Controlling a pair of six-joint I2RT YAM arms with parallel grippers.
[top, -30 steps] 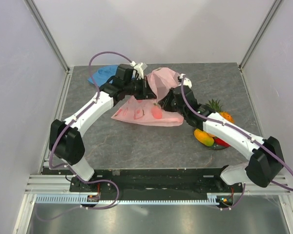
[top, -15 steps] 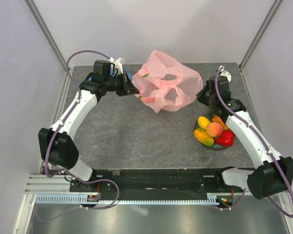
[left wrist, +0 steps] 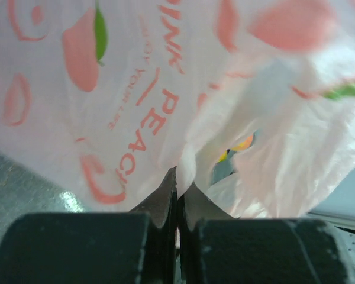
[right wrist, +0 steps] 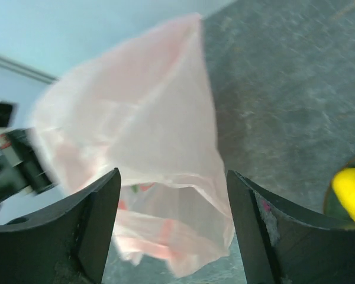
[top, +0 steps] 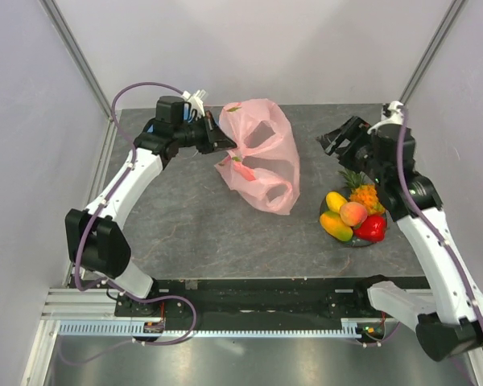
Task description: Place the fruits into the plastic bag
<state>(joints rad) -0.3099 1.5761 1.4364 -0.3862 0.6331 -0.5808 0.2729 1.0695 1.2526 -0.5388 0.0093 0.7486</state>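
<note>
1. Plastic bag (top: 258,161): pink, translucent, printed with peaches; it is being held up over the far middle of the table (top: 193,217) by its left edge, with both handle loops being shown towards the top camera. Whether its lower end is being rested on the table cannot be told. In the left wrist view the printed film (left wrist: 136,106) is being seen close against the lens.
2. Left gripper (top: 222,142): its fingers (left wrist: 165,201) are being pressed together on a fold of the bag film.
3. Right gripper (top: 336,138): it is being held right of the bag and apart from it, fingers being kept spread wide with nothing between them; in its own view (right wrist: 173,174) the bag (right wrist: 148,148) is being framed between the two fingers.
4. Fruits (top: 353,213): they are being kept piled on a dark plate (top: 356,242) at the right of the table, well apart from the bag, comprising two mangoes (top: 336,225), a peach, a red fruit (top: 371,227) and a pineapple (top: 364,193)
</note>
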